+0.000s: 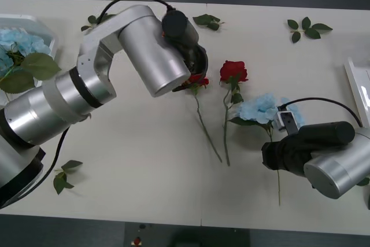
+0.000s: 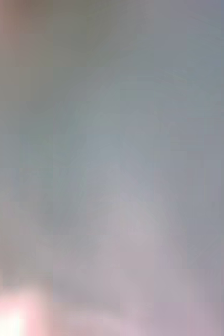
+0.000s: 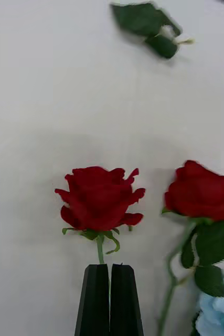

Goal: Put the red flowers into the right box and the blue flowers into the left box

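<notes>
You're looking at a matt, smooth off-white table (image 1: 144, 160), soft cloth-like deep-red rose blooms (image 3: 100, 197), brushed silvery metal arm shells (image 1: 147, 50), and matt black plastic fingers (image 3: 97, 299) on your left gripper (image 3: 110, 299).

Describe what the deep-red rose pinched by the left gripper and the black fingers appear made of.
Deep-red rose: probably matte fabric petals on a thin green plastic-looking stem; edges look uneven and curled. Left gripper fingers: black, smooth, dull, likely plastic or rubber.
</notes>
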Controlling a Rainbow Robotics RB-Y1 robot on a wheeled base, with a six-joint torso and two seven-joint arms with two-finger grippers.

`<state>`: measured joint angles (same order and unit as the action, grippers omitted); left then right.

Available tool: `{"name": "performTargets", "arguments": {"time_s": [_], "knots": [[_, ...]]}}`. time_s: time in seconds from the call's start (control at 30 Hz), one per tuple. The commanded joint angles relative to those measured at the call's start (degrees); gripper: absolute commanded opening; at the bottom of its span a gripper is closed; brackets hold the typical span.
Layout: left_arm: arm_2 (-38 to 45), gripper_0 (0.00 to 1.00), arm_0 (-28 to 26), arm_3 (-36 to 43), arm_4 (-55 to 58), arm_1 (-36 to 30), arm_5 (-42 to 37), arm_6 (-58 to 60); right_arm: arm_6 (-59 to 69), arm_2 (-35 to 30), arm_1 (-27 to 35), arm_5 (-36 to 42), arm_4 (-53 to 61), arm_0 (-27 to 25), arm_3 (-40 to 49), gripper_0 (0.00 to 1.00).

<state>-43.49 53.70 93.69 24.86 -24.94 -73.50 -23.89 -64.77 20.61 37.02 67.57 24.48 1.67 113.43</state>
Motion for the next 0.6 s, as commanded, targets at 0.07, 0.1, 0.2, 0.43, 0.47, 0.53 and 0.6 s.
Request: {"name": "performTargets", "arguments": {"time_s": [0.07,0.1,0.2,0.43,0.47,0.53,0.6], "knots": [[5.4,0.0,-4.6,8.9,0.0,-1.3,-0.2,-9.0,2.3,-2.5,1.0,1.0,0.8,-0.3,2.4,0.0],[6.4,0.0,-5.6,10.5,0.0,-1.4,-0.2,-10.3,2.4,-3.5,1.0,1.0,1.0,-0.5,2.5,0.0],[7.2,0.0,-6.7,12.6,0.1,-1.8,-0.2,-11.9,2.3,-5.7,1.1,1.0,1.3,-1.8,3.0,0.0],[6.8,0.71,-6.8,13.6,-0.7,-1.8,-2.4,-12.0,2.4,-9.0,1.0,1.0,2.4,-3.8,4.9,0.0],[6.5,0.82,-6.8,13.6,-0.8,-1.8,-2.4,-12.0,2.4,-9.3,1.0,1.1,2.6,-3.8,5.0,0.0],[5.5,0.95,-6.8,13.6,-2.0,-1.8,-2.4,-12.0,2.4,-9.9,1.0,1.0,2.9,-4.0,5.3,0.0],[3.9,1.0,-6.8,13.4,-3.5,-1.8,-2.4,-11.6,2.4,-10.3,1.0,1.1,3.1,-4.0,5.5,0.0]]}}
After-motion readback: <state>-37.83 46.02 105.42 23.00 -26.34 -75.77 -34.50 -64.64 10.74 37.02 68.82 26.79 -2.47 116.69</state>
